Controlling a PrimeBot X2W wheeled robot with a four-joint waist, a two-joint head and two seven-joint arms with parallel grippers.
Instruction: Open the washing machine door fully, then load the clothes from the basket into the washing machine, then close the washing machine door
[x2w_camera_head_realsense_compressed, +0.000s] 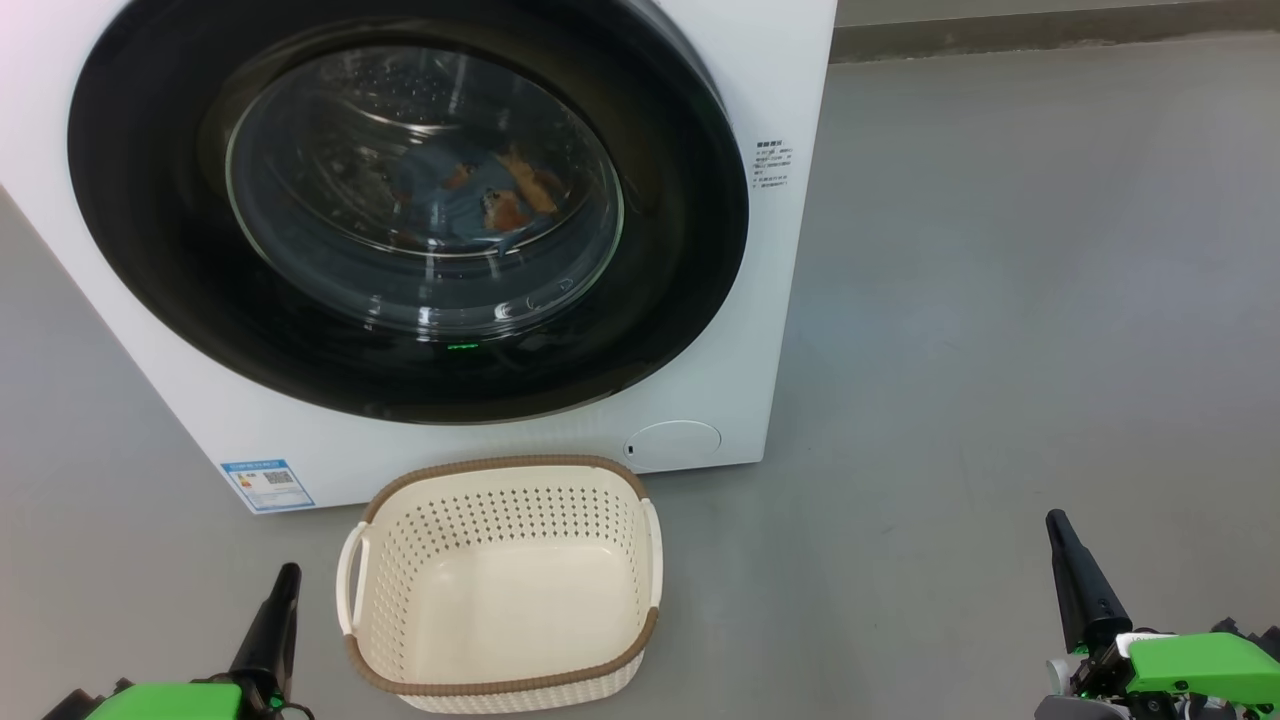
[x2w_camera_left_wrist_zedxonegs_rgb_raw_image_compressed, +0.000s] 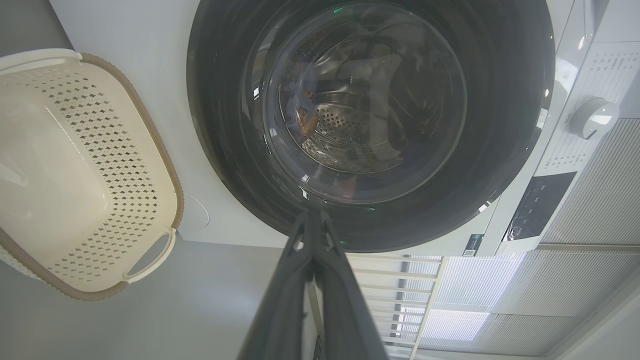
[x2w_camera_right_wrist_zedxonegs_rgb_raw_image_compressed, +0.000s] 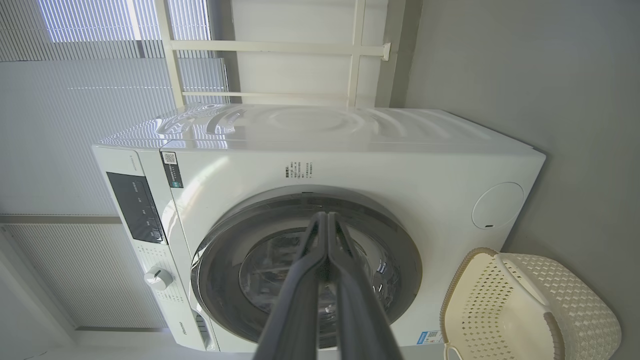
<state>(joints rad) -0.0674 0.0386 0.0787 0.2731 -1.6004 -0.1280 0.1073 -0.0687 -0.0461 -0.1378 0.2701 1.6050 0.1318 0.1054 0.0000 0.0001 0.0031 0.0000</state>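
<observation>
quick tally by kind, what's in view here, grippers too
washer: 1
garment, inside the drum behind the shut door: 1
basket, empty: 1
grippers, left gripper and right gripper, both shut: 2
total: 5

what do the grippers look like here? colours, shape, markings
Both match. The left gripper and right gripper each have long, dark, matte fingers tapering to narrow tips, set on a bright green housing. Grey metal hardware shows under the right one's housing. No markings legible.
</observation>
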